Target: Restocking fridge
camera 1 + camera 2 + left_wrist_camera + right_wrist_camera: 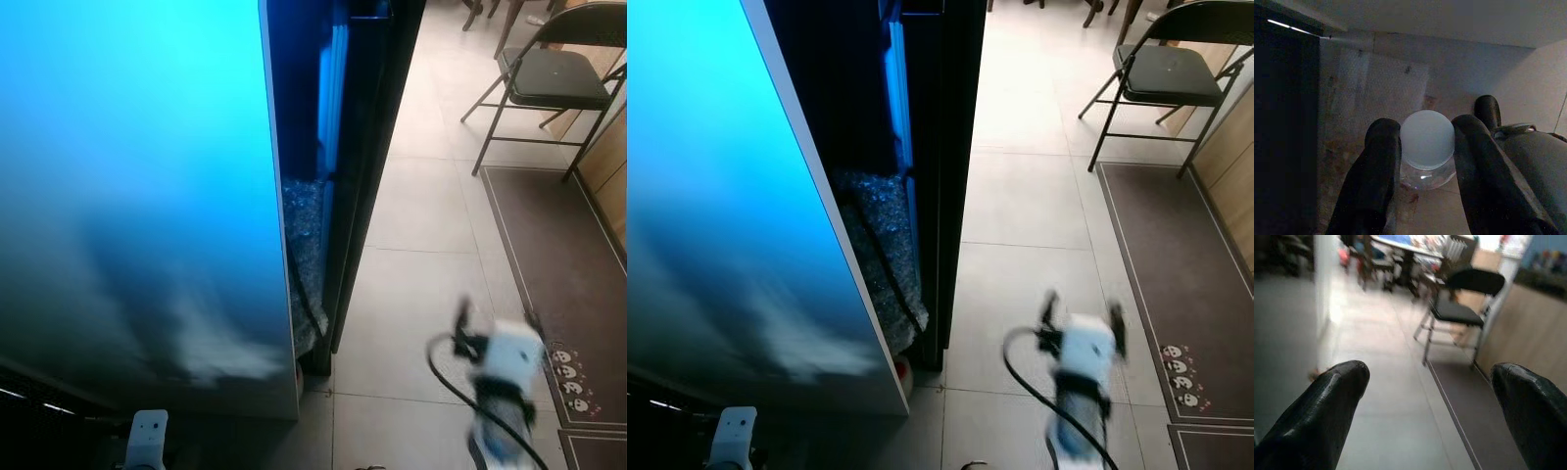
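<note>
The fridge (137,196) stands close on my left as a tall glossy panel lit blue, with a dark edge (367,147); bubble wrap (306,235) is tucked along it. In the left wrist view my left gripper (1425,147) is shut on a clear bottle with a white cap (1427,139), held low over the floor near the fridge's foot. My left wrist (145,439) sits at the bottom left of the eye views. My right gripper (495,318) is blurred over the tiles to the right, fingers spread wide, open and holding nothing (1432,382).
A black folding chair (554,78) stands at the far right on the beige tile floor (421,215). A brown mat (558,264) lies along a wooden cabinet (612,157). A black cable (309,304) hangs by the fridge's edge.
</note>
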Motion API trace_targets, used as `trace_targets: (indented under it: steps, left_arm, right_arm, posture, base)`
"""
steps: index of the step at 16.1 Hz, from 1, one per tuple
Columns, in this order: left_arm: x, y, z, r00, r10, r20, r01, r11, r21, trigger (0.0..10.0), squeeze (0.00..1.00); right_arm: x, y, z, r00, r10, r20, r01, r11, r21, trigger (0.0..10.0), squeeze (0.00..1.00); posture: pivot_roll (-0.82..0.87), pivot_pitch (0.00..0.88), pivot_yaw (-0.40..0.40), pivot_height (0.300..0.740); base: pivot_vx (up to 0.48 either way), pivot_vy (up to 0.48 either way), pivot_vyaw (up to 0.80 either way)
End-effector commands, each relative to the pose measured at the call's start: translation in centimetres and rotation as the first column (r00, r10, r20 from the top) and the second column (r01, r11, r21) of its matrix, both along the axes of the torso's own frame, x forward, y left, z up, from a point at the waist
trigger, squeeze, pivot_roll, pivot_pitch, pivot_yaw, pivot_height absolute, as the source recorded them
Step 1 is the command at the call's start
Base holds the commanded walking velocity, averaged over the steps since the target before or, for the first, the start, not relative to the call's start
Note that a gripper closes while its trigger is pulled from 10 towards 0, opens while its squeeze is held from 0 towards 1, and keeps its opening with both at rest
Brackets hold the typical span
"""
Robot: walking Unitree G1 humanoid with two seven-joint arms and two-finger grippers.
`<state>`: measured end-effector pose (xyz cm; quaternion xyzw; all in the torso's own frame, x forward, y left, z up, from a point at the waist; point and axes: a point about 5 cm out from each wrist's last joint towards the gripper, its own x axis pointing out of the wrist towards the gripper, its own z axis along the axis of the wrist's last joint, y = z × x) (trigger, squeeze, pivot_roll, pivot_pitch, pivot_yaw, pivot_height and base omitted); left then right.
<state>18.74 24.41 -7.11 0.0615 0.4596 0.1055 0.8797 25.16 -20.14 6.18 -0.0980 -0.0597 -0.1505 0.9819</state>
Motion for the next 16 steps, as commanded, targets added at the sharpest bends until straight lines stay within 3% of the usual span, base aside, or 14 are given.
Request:
trace_targets:
  steps: [1,6,7,8,9,12,16]
  left_arm:
    - [-1.0,0.2,-0.5,0.999,-0.002,-0.035,0.003,1.000,0.016,10.0,0.00]
    - [-0.9,-0.1,-0.5,1.000,0.005,-0.028,-0.005,1.000,0.011,10.0,0.00]
    - [-0.9,-0.1,-0.5,1.000,0.007,-0.026,-0.006,1.000,0.011,10.0,0.00]
    - [-0.9,-0.1,-0.5,1.000,0.007,-0.026,-0.007,1.000,0.010,10.0,0.00]
    - [-0.8,-0.1,-0.4,1.000,0.012,-0.023,-0.011,1.000,0.010,10.0,0.00]
    - [-0.7,0.1,-0.3,1.000,0.024,-0.018,-0.024,1.000,0.015,10.0,0.00]
    - [-0.7,0.3,-0.3,0.999,0.036,-0.014,-0.036,0.999,0.019,10.0,0.00]
  right_arm:
    - [1.1,0.3,1.7,0.998,0.050,0.036,-0.049,0.999,-0.020,10.0,0.00]
    - [3.7,0.1,4.7,0.989,0.131,0.074,-0.130,0.991,-0.019,10.0,0.02]
    - [4.1,-0.1,4.9,0.987,0.141,0.074,-0.142,0.990,0.003,10.0,0.42]
    - [4.2,-0.2,4.9,0.987,0.145,0.074,-0.146,0.989,0.012,10.0,0.42]
    - [4.7,-0.3,5.2,0.985,0.156,0.068,-0.157,0.987,0.016,10.0,1.00]
    - [6.2,-0.4,5.9,0.975,0.212,0.060,-0.215,0.975,0.055,10.0,1.00]
    - [6.3,1.9,4.6,0.926,0.376,-0.022,-0.373,0.925,0.077,10.0,1.00]
  posture:
    - [-0.22,0.118,0.019,0.740]
    - [-0.22,0.114,0.011,0.740]
    - [-0.22,0.120,0.010,0.740]
    - [-0.22,0.120,0.010,0.740]
    - [-0.22,0.127,0.009,0.740]
    - [-0.21,0.148,0.005,0.740]
    - [-0.21,0.159,0.002,0.740]
  base:
    - [0.000,0.000,0.00]
    - [0.000,0.000,0.00]
    - [0.000,0.000,0.00]
    - [0.000,0.000,0.00]
    - [0.000,0.000,0.00]
    - [0.000,0.000,0.00]
    - [0.000,0.000,0.00]
